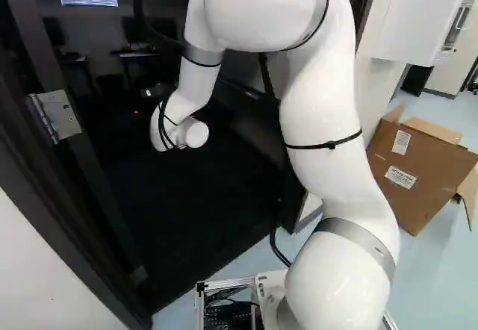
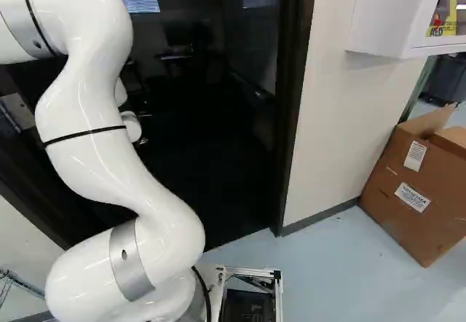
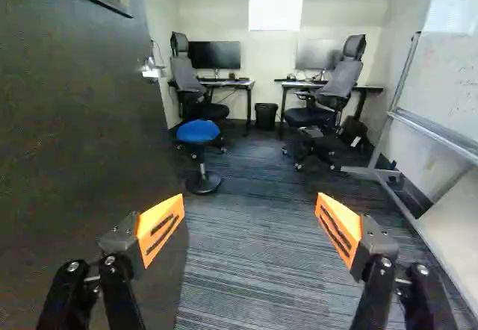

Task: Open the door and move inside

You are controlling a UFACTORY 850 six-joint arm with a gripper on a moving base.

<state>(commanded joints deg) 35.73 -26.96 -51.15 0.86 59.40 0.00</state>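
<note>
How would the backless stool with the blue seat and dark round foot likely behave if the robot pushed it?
The stool would probably rock or tip if pushed high, since its seat sits on one slim post. It seems unlikely to roll on the carpet, as its disc-like foot shows no casters; a low push might slide it.

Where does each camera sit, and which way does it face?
Left base view: on the base, behind and left of the arm, facing ahead and slightly down into the doorway; the arm stands right of middle.
Right base view: behind and right, facing likewise; arm left of middle.
Wrist view: on the wrist, along the open hand, past the door to desks; its two orange-padded fingers show.
Shared: both base views show arm, doorway and cardboard box.
</note>
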